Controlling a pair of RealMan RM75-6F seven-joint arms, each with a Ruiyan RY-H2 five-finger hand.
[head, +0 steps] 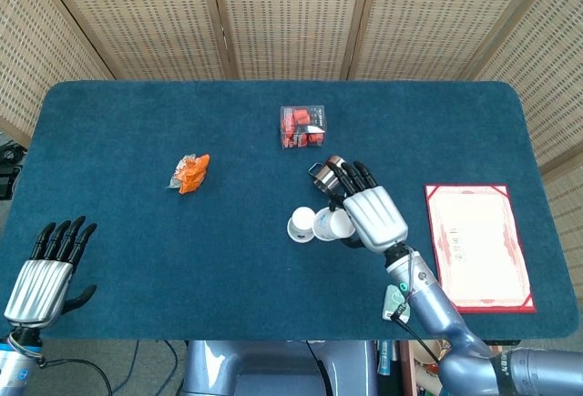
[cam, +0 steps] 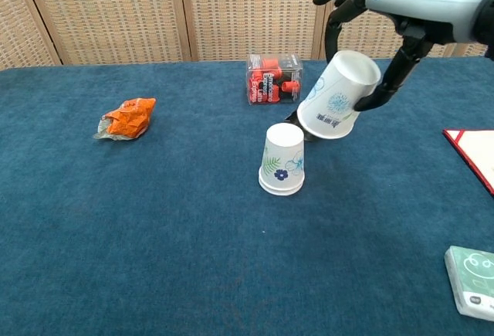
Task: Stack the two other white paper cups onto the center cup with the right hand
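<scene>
Blue table [head: 137,123] fills the frame. Mid-right of the head view, the right hand [head: 369,216] grips a white paper cup [cam: 337,94], fingers and thumb wrapped round its walls; it hangs tilted, mouth down-left, just above and right of the center cup [cam: 282,159], which sits upside down mid-frame. Lower left, the left hand [head: 46,273] holds nothing, fingers straight and slightly apart. Upper middle, a clear box of red items [cam: 273,77]; left, an orange wrapper [cam: 129,116].
</scene>
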